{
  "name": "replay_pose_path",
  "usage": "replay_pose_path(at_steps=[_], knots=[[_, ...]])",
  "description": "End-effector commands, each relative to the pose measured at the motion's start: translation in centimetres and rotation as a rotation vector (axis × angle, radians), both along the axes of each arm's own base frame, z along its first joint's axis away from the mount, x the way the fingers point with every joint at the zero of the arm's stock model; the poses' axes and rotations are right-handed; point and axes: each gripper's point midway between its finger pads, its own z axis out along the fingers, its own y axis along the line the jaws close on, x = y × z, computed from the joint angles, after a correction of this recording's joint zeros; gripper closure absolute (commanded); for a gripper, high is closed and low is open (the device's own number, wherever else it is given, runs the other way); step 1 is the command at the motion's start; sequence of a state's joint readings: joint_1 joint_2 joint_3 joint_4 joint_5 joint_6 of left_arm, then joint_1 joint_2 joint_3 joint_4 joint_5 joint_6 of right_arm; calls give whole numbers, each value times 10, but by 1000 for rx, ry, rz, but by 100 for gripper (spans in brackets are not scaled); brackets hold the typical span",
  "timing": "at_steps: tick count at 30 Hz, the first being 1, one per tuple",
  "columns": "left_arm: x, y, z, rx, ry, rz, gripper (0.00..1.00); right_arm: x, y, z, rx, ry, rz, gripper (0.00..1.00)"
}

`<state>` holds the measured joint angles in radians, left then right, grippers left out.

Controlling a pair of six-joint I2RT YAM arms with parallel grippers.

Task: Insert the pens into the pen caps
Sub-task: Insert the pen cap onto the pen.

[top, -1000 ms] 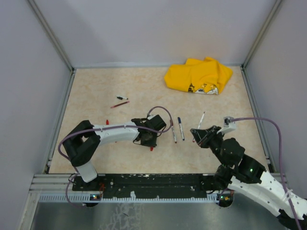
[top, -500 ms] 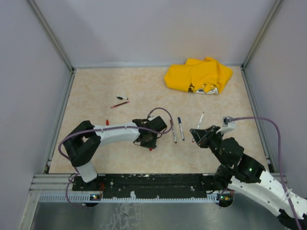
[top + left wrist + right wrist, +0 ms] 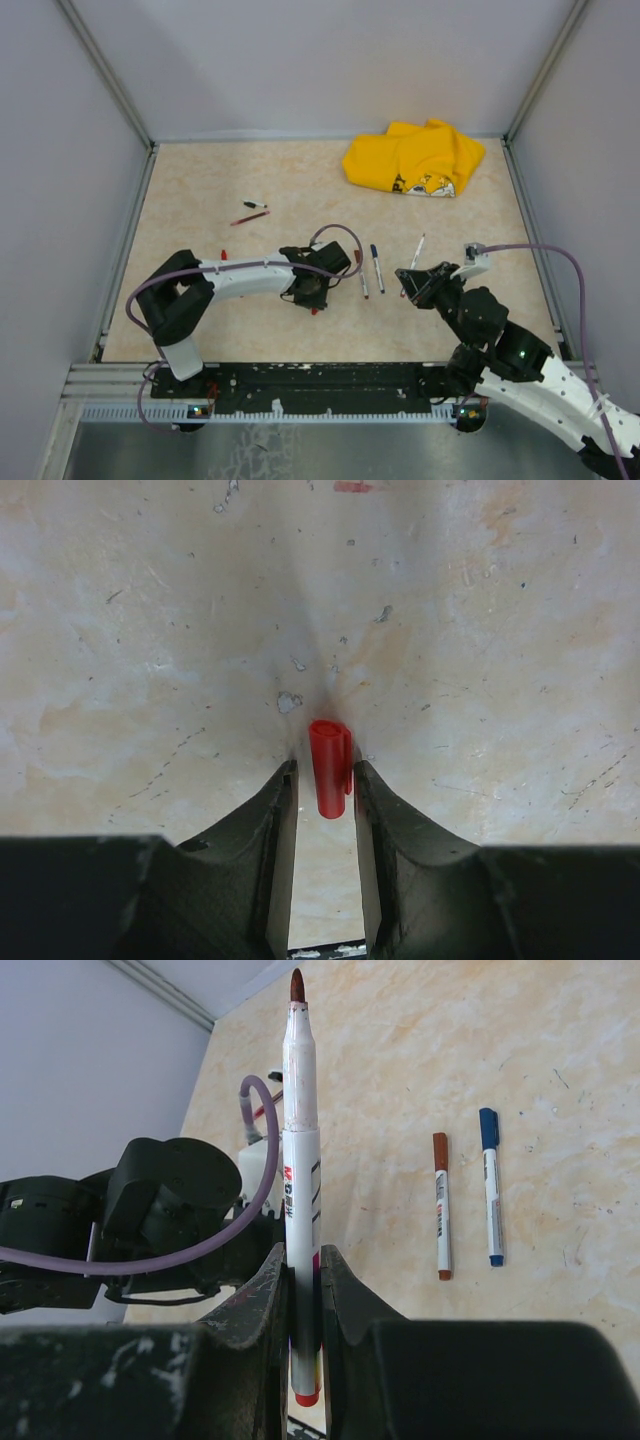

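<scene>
Jaws of the right gripper [image 3: 303, 1260] are pinched on a white-barrelled pen [image 3: 300, 1140]. Its long axis runs across the way they point. Its bare brownish-red tip points off to one side, and its red butt end sits close to them. In the top view this gripper [image 3: 412, 280] faces across the table toward the left arm.

The left gripper [image 3: 325, 770] has its jaws partly spread, one on each side of a red cap [image 3: 330, 755]. A sliver of gap shows on the left side of that view. On the other side the cap sits close against the finger, and I cannot tell whether they touch. The cap's long axis lies along the jaws. From above it shows as a red speck just beside the gripper [image 3: 308, 290].

Between the arms lie a brown-capped pen [image 3: 440, 1205] and a blue-capped pen [image 3: 488, 1188], side by side and roughly parallel. Two more pens [image 3: 252, 211] lie close together to the far left, with a small red piece [image 3: 223, 254] nearer the left arm.

The table [image 3: 200, 180] is beige and mottled, scuffed with dark flecks. A yellow cloth [image 3: 415, 158] is bunched at its far edge. Pale grey walls [image 3: 320, 60] close in three sides.
</scene>
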<state>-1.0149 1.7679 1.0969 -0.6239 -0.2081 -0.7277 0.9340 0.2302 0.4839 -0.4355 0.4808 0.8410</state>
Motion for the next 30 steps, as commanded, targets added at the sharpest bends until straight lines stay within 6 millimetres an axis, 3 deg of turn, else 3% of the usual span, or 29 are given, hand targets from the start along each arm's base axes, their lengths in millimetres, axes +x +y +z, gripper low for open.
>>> replay_pose_path(at_steps=[1,10,21,26,30], knots=[[0,-5,-13,12,10,-14,66,2,1,15,40,-28,-8,100],[4,-11,-10,3,1,-19,69,2,1,13,37,-25,-8,100],[3,2,-9,31,-13,-8,81,1,0,12,35,-23,-9,100],[9,-1,15,-34,-82,-28,83,1,0,11,29,-19,-9,100],[14,-13,49,-159,-164,-74,83,0,0,9,25,-15,-5,100]])
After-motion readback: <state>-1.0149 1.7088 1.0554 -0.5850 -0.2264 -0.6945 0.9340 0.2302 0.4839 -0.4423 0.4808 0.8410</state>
